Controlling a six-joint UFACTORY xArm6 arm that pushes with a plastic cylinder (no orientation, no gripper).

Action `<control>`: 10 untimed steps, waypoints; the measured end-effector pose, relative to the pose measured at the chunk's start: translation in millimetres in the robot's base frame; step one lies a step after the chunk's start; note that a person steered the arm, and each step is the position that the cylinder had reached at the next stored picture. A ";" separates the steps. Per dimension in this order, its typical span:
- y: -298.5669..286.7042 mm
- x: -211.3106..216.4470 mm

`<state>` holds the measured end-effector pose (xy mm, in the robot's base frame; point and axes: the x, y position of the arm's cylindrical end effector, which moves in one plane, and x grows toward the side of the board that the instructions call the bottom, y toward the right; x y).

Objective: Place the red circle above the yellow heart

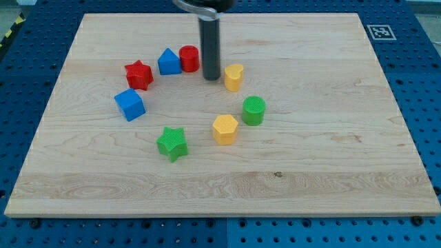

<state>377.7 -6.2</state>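
The red circle (189, 58) stands on the wooden board, in its upper middle part. The yellow heart (233, 77) stands to the right of it and slightly lower. My tip (211, 78) is down on the board between the two, just right of the red circle and just left of the yellow heart. The rod rises straight up out of the view's top.
A blue block with a peaked top (169, 62) touches the red circle's left side. A red star (139, 74), a blue cube (129, 104), a green star (172, 143), a yellow hexagon (225, 129) and a green cylinder (253, 110) form a ring. The board's edge (220, 215) runs along the bottom.
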 end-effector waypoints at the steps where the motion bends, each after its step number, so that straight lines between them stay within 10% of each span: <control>1: 31.8 6.6; 10: -112.8 -31.6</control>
<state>346.1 -118.9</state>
